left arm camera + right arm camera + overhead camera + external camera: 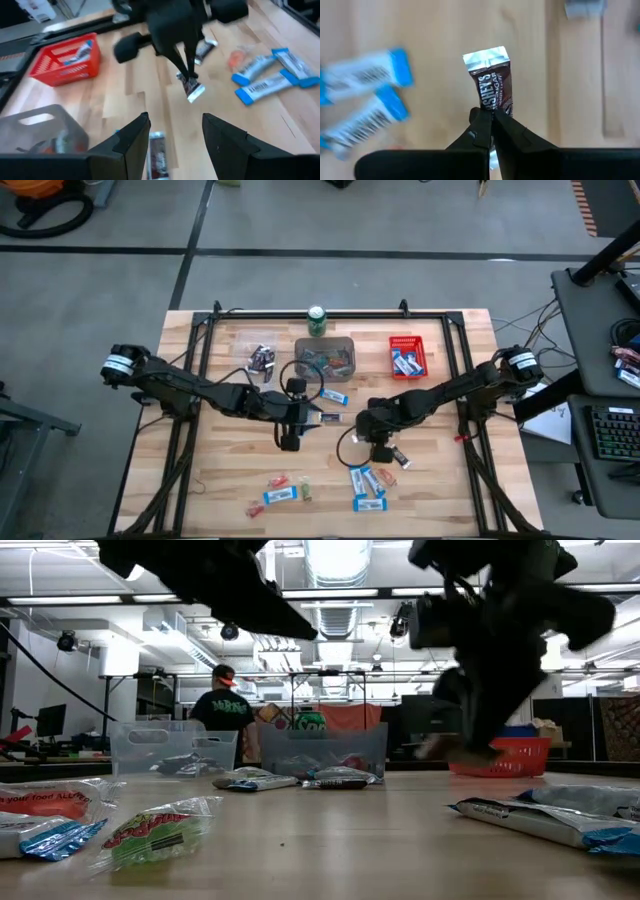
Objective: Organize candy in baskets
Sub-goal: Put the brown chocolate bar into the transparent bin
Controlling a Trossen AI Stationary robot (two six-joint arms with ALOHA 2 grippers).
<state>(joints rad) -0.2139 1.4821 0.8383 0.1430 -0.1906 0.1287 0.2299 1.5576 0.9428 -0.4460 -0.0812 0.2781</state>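
A: High view?
B: Right gripper [381, 452] was mid-table, just above the blue bars [367, 485]. Left gripper [290, 438] sat beside it, with a blue bar [334, 397] just past it toward the grey bin [326, 356]. Red bin [407, 356] held blue bars, clear bin [255, 355] held dark pieces.

A: Low view?
B: Both arms were dark blurs overhead. Green candy [155, 830] lay up front; three bins stood in a row behind.

A: Left wrist?
B: Left fingers [132, 142] were partly open, empty, with a dark bar [158, 155] on the wood between them. Ahead, the right gripper [188, 78] hung a brown bar [191, 88] off the table.

A: Right wrist?
B: Fingers [482, 131] were pinched closed on that brown bar's [491, 82] middle; it stuck straight out from the tips. Blue bars [362, 102] lay to one side.
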